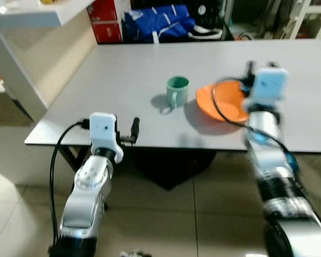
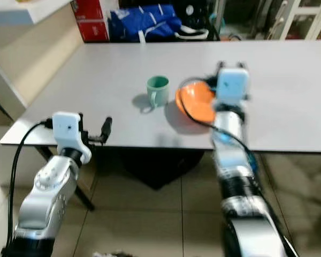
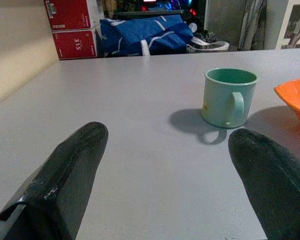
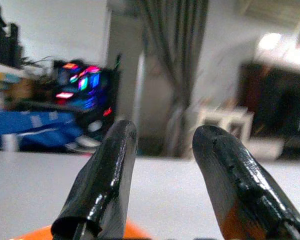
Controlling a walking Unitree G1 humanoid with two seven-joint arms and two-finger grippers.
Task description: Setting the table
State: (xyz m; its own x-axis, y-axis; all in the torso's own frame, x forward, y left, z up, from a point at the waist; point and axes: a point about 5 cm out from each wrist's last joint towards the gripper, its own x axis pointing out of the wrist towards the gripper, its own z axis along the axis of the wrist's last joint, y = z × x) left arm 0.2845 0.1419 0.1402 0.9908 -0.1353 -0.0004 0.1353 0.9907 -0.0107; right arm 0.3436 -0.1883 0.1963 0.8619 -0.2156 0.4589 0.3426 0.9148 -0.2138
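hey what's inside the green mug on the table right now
The green mug stands upright on the grey table, and the visible upper inside wall is bare. Its bottom is hidden by the rim, so I cannot confirm it is empty.

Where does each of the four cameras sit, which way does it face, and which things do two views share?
Left eye: head, looking down at the grey table, both arms in view.
Right eye: the same scene, slightly shifted.
Left wrist: low at the table's near edge, looking between the open left pincer at the green mug.
Right wrist: above the orange bowl, facing the room beyond; open right pincer.
Shared: mug and bowl appear in the eye views and the left wrist view.
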